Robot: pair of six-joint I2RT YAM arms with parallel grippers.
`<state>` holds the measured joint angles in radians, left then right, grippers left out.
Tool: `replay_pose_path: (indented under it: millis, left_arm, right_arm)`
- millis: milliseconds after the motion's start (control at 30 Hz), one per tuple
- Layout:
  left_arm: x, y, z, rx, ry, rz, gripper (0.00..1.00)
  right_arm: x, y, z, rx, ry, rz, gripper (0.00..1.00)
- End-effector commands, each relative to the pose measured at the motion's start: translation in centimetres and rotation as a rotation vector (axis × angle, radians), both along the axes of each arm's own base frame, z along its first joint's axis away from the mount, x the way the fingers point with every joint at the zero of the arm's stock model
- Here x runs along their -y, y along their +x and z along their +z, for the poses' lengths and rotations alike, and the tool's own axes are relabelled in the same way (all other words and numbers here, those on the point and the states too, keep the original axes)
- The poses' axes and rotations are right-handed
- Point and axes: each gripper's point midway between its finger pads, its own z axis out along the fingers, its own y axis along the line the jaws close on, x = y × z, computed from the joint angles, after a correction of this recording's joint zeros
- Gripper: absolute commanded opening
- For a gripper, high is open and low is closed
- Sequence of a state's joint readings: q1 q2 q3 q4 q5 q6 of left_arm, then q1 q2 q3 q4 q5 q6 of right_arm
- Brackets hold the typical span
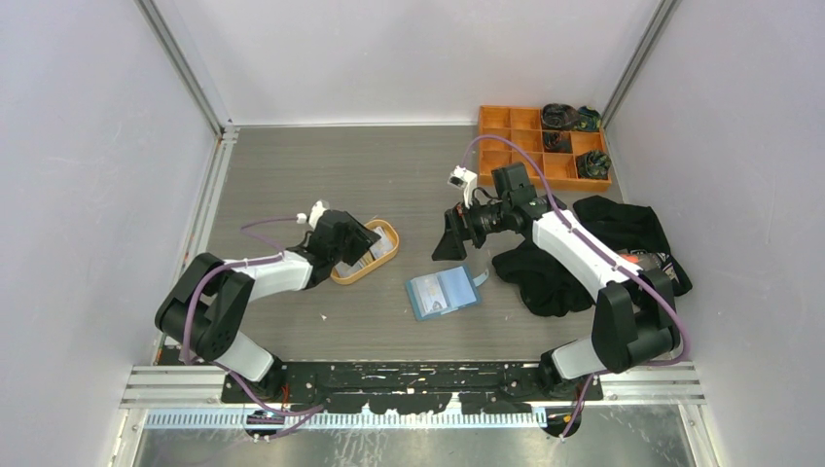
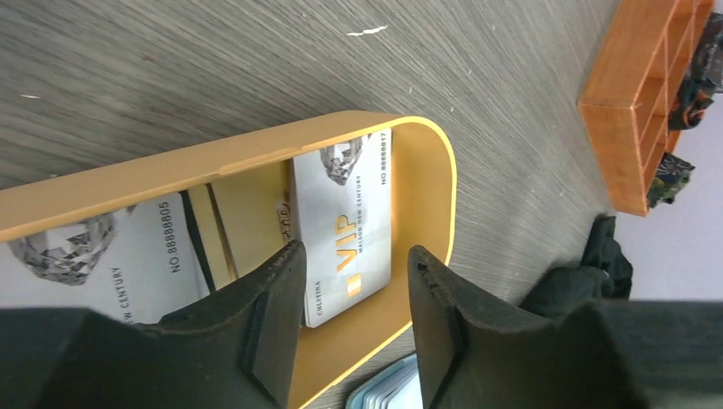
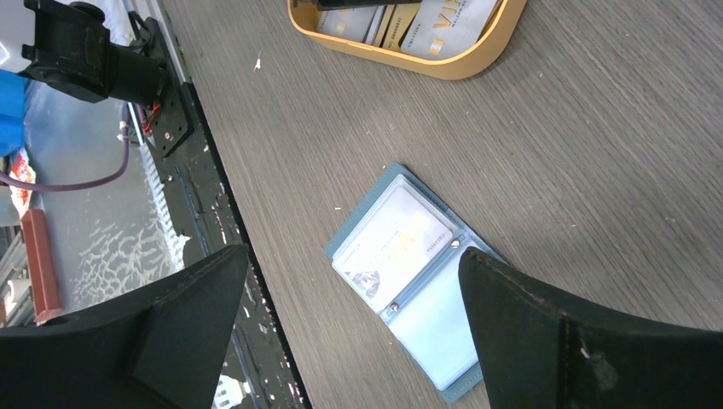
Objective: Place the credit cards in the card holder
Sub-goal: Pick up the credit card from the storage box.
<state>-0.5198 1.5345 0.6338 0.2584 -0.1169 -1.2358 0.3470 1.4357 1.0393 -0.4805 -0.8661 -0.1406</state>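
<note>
Table [image 1: 389, 175]: grey wood-grain.
Orange oval tray [image 2: 213, 158]: set left of centre. The left gripper [image 2: 355, 256] is lowered into it, fingers parted astride a VIP card, nothing clamped.
Card holder [image 3: 409, 281]: blue, laid open near the right gripper [image 3: 351, 256], which is spread wide and empty. The one pocketed card is clear only from the right wrist.
Credit cards [image 2: 345, 239]: overlapping inside the tray.

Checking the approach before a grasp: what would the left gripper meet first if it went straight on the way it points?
Most likely the white VIP card lying in the orange tray: the open left gripper points down into the tray, right at that card. Depth is unclear.
</note>
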Motion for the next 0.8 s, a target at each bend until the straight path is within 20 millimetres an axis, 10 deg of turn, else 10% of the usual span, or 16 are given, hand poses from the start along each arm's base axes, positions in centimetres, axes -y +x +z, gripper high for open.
replay_pose_path:
  millis: [0, 467, 767]
  left_arm:
    - [-0.8, 1.5, 0.9, 0.028, 0.067, 0.020, 0.51]
    - [0.5, 2.3, -1.5, -0.026, 0.057, -0.032, 0.51]
    - [1.7, 2.8, 1.0, 0.109, -0.071, -0.066, 0.43]
  right_arm:
    - [-0.6, 0.6, 1.5, 0.043, 0.030, 0.023, 0.99]
    - [-0.6, 0.6, 1.4, 0.040, 0.028, 0.027, 1.00]
    - [-0.6, 0.6, 1.4, 0.040, 0.028, 0.029, 0.99]
